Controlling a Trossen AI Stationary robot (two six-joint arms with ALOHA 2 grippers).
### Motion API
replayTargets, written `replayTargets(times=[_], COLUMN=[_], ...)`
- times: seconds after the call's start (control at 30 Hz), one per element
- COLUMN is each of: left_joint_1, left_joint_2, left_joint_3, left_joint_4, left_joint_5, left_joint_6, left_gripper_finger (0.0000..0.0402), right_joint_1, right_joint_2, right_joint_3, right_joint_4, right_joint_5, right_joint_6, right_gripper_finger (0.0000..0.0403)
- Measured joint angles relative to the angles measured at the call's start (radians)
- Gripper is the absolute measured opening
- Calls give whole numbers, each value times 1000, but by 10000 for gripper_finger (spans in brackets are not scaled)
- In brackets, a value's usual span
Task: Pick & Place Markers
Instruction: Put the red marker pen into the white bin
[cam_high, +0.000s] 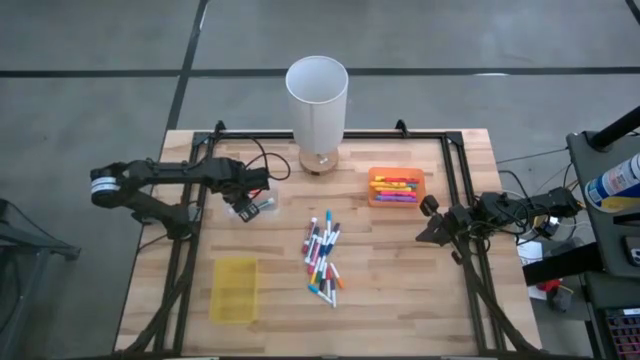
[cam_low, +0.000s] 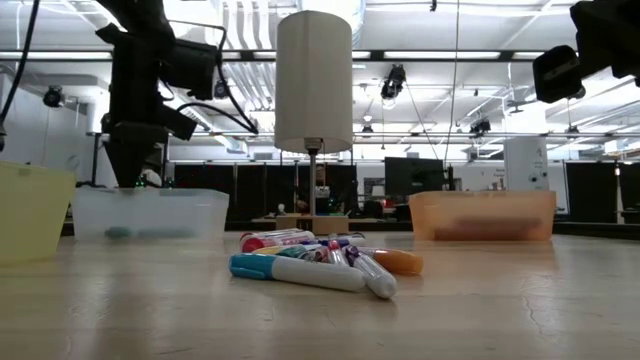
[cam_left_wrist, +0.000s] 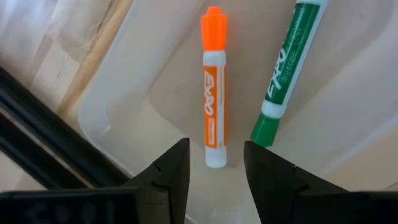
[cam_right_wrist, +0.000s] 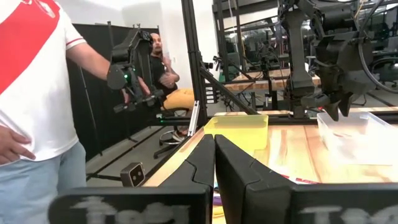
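Several markers (cam_high: 322, 260) lie in a loose pile at the table's middle, and more lie in the orange tray (cam_high: 395, 187) at the far right. My left gripper (cam_left_wrist: 216, 149) points down into the clear tray (cam_left_wrist: 99, 118) at the far left, open. An orange marker (cam_left_wrist: 214, 93) lies flat on the tray's floor with its white end between the fingertips, which stand clear of it. Beside it lies a green marker (cam_left_wrist: 283, 68). My right gripper (cam_right_wrist: 214, 146) waits shut at the table's right edge, holding nothing.
A white cylindrical lamp (cam_high: 317, 100) stands on a wooden base at the far middle. A yellow tray (cam_high: 235, 290) sits near the front left. A black frame runs along the table's sides. People show beyond the table in the right wrist view.
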Motion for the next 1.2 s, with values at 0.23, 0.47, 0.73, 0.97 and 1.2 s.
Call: replayTargets(times=[0.23, 0.47, 0.73, 0.97, 1.2], left_joint_1=[0, -15, -101, -198, -293], left_joint_2=[-1, -4, -4, -4, 20], left_joint_3=[78, 203, 328, 352, 331], left_joint_4=[-74, -123, -113, 96, 302], left_joint_5=[1, 15, 22, 141, 156], left_joint_6=[-28, -110, -175, -248, -314], left_gripper_finger=[146, 146, 146, 147, 147], right_joint_1=[0, 0, 0, 0, 0], right_joint_2=[0, 0, 0, 0, 0], right_joint_3=[0, 0, 0, 0, 0], right_joint_4=[0, 0, 0, 0, 0], right_joint_5=[0, 0, 0, 0, 0], right_joint_6=[0, 0, 0, 0, 0], right_gripper_finger=[9, 9, 9, 9, 9])
